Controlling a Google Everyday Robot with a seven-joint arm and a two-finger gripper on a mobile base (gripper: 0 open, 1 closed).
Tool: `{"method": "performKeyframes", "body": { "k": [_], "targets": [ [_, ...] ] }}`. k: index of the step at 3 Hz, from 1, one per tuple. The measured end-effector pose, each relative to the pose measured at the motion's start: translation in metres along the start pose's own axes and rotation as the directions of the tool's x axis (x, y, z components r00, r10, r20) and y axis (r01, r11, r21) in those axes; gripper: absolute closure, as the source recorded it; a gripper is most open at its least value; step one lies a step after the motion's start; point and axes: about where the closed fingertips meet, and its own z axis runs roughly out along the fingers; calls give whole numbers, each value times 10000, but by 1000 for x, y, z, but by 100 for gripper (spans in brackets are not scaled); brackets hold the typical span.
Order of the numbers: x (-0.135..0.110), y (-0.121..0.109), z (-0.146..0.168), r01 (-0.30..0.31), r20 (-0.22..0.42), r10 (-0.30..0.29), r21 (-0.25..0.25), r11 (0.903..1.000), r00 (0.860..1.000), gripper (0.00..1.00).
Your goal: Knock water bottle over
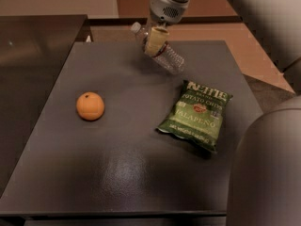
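**Bottle Leaned Far Over at the Back of the Table**

Closest of all, a big grey round part of the robot filled the bottom right corner. Beside it spread the dark table, a bit shiny at the front.

A little farther in, on the right side, a green bag of chips lay flat. Off to the left, well apart from the bag, sat an orange.

Farther back, near the far edge of the table, was the water bottle. It was clear and ribbed, and it was tipped far over. Its white cap pointed up and to the left. Its bottom end was low on the right, near the top of the chip bag but not touching it.

The gripper was right at the upper part of the bottle, and a yellowish piece of it covered the bottle just below the cap. The gripper was closed, and it had hold of the bottle.

The grey arm came down to it from the top. Behind the table was tan floor, and at the far left stood another dark table.
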Motion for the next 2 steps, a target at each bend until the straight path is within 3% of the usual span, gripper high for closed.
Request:
{"method": "performKeyframes", "body": {
  "k": [1,2],
  "targets": [
    [4,6,14,1052,-885,-1096,-526,9931,9900,100],
    [4,10,29,2138,-1626,-2302,-1123,9704,9595,82]
  ]
}}
